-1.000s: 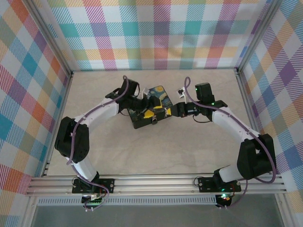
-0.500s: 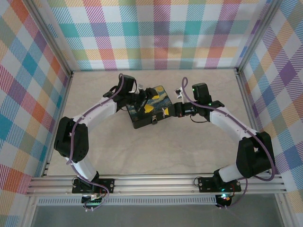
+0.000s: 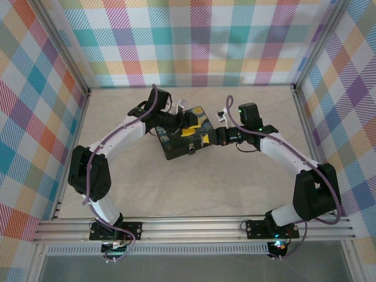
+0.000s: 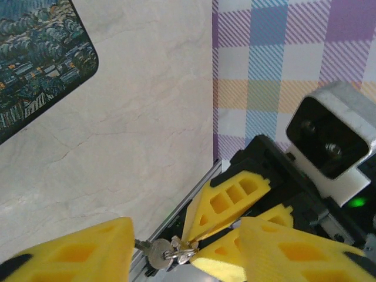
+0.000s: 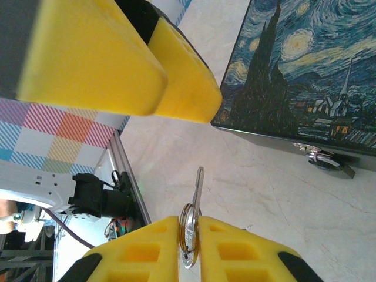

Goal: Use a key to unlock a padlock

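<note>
At the far middle of the worktop, both arms meet above a dark blue-and-yellow printed tin.

Left: the left hand hangs over the tin's far side, closing, with its fingers about half open. The key shows through the gap between them. The hand does not touch the tin. Judgement: the half-open gap leaves room for the key, and the hand is placed where it could take it.

Centre: the tin lies flat, skewed to the front rails. The padlock, a small silvery piece, hangs at the hasp on the tin's side wall, close to the worktop. It is too small to tell whether the shackle is latched or which way the keyhole faces.

Right: the right hand is clenched on the key at its head and ring. The blade sticks out free beyond the fingertips, presumably so the left hand can take it. The key is near the padlock but apart from it, with bare worktop between. The blade points past the lock, not at it.

Judgement: this is the handover of the key to the left hand, and the key is not yet inserted. The blade needs turning toward the keyhole. The lock hangs loose and may swing, and the thin key could pivot in the grip.
</note>
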You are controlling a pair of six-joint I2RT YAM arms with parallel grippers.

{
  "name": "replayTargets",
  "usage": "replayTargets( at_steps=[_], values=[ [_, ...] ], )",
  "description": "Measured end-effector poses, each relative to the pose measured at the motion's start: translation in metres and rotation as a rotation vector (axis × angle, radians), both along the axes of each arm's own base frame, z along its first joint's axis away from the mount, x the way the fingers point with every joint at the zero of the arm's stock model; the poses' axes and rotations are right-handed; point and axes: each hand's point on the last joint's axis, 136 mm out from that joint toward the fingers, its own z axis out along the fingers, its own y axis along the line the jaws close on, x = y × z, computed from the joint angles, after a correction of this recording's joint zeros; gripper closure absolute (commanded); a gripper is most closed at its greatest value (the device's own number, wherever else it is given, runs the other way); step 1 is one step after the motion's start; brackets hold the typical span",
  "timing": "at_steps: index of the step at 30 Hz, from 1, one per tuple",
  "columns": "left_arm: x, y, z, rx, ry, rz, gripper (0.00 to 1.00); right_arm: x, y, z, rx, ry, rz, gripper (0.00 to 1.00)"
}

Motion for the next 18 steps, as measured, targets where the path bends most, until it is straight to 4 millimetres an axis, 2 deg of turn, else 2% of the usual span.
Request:
replayTargets(
  at_steps=[6, 10, 14, 18],
  values=[
    [-0.016, -0.01, -0.001, -0.002, -0.035, -0.082, 0.6, 0.004, 0.003, 0.0, 0.018, -0.002, 0.004, 0.84],
    [-0.025, -0.009, -0.007, 0.027, -0.038, -0.119, 0.61, 0.004, 0.004, 0.001, 0.024, 0.004, 0.005, 0.84],
    [-0.029, -0.006, -0.011, 0.044, -0.036, -0.134, 0.72, 0.003, 0.004, 0.001, 0.027, 0.007, 0.008, 0.84],
    [-0.029, -0.007, -0.01, 0.042, -0.045, -0.14, 0.73, 0.003, 0.004, 0.002, 0.03, 0.009, 0.011, 0.84]
  ],
)
